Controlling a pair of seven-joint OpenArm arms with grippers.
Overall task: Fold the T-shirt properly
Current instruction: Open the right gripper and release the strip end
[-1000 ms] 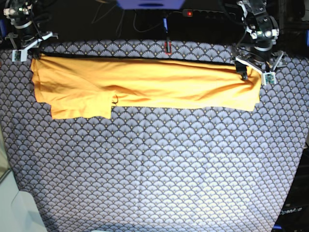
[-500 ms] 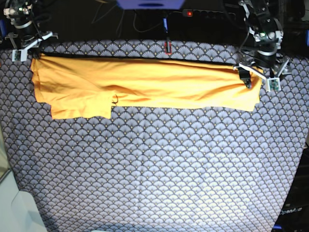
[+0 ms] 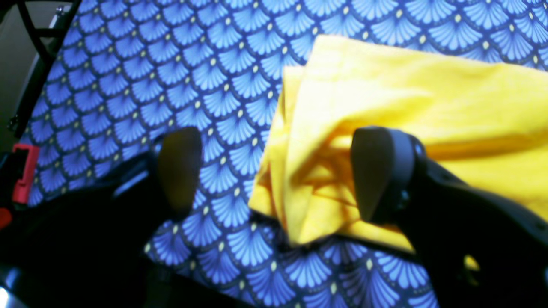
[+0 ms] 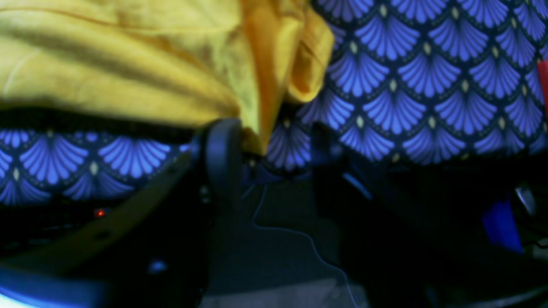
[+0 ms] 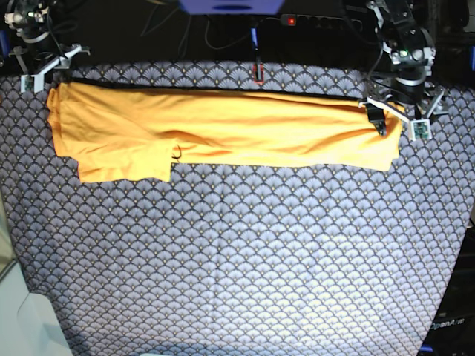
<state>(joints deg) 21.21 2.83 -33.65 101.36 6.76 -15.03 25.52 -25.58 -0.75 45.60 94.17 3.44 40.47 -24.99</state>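
Along the far edge of the desk (image 5: pixel 237 282), the T-shirt (image 5: pixel 223 132) lies folded into a long yellow-orange band that runs nearly the whole width of the blue-grey scallop-patterned tablecloth (image 5: pixel 245 245). One short sleeve (image 5: pixel 126 163) sticks out toward the near side at the base view's left end, so that end is deeper than the rest. The cloth is soft and creased, with long wrinkles running lengthwise.

At the base view's right end, the left gripper (image 5: pixel 393 111) sits over the shirt's corner. Its wrist camera shows the two dark fingers standing wide apart, one finger (image 3: pixel 180 167) over bare tablecloth and the other (image 3: pixel 376 171) over the bunched yellow corner (image 3: pixel 325 171); nothing is pinched between them (the jaws are plainly open).

At the base view's left end, the right gripper (image 5: pixel 46 63) hangs at the desk's back edge, just by the shirt's far corner. In its wrist view the fingers (image 4: pixel 222 158) stand apart with a gap between them, and a hanging fold of the T-shirt (image 4: pixel 257 98) touches the inner face of one finger without being clamped. Behind the desk, a red-lit power strip (image 5: pixel 291 20) and dark cables (image 5: pixel 256 44) lie in shadow.
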